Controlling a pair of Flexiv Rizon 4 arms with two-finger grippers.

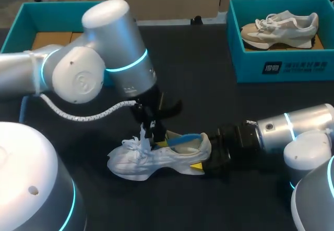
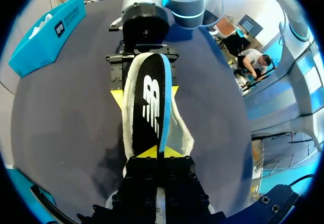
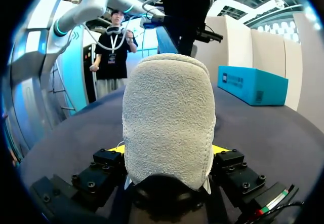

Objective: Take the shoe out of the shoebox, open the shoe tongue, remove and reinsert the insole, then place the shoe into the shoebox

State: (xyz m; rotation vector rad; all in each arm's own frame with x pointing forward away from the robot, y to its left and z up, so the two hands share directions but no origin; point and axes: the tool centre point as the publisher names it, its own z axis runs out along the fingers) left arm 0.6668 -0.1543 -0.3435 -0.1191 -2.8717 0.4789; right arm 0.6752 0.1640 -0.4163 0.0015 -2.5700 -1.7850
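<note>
Bench carries two teal boxes: shoebox far right w/ a second shoe inside, another box far left. White shoe is out, lying mid-bench, its heel clamped in our right pincer. Left pincer grips the insole, half in the shoe; coming out or going back, can't tell. Boxing not yet done. Our left arm over the shoe would block a lift, we'd judge.

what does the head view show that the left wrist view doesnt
Only the head view: the whole white shoe from the side with its laces, a second shoe seen clearly in the right box, and the left box. Only the left wrist view: the black top face of the insole, running between the left gripper's yellow tips. Both: the right gripper at the shoe's heel, the right box and the dark table.
</note>
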